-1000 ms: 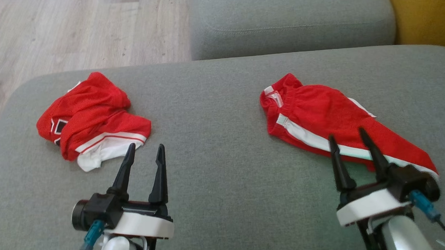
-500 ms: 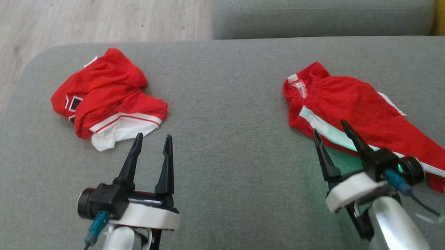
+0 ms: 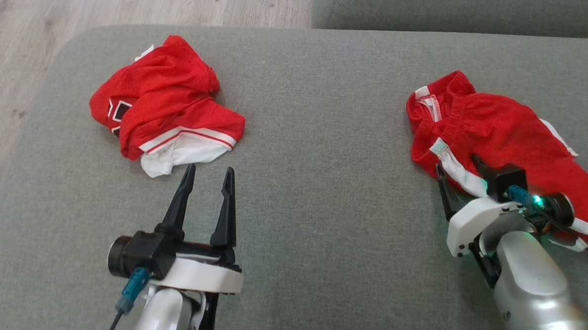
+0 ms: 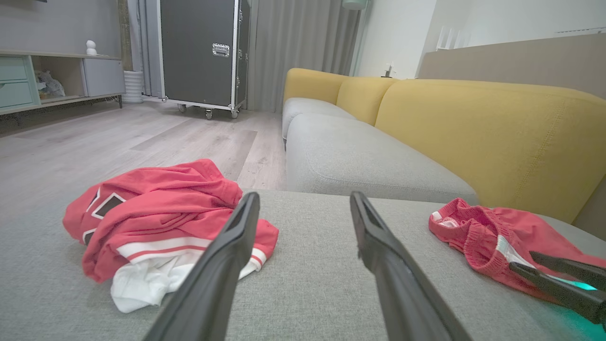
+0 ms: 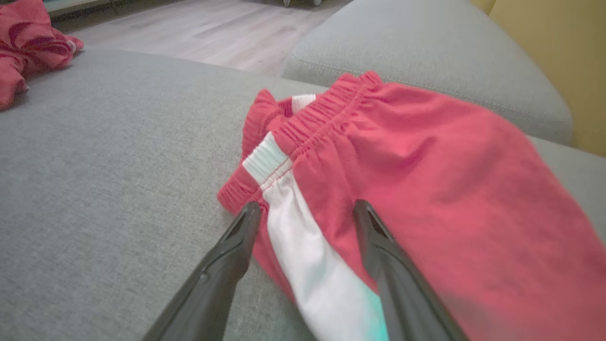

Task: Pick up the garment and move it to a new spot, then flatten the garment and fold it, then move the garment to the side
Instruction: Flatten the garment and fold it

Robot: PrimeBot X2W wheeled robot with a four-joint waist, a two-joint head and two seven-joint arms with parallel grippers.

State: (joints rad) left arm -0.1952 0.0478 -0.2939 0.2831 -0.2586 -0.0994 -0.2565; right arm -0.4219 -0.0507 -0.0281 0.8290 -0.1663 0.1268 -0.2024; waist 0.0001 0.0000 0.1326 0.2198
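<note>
On the grey cushion (image 3: 325, 198), seen from my head, my left gripper (image 3: 210, 167) is spread wide and empty near a crumpled jersey (image 3: 162, 101). My right gripper (image 3: 456, 162), equally wide, grips nothing at the red shorts (image 3: 500, 126).

Left wrist: wood floor (image 4: 142, 137), yellow sofa back (image 4: 473, 128), black case (image 4: 203, 47).

Right wrist: my fingers (image 5: 227, 265) straddle the shorts' white stripe (image 5: 303, 246).
</note>
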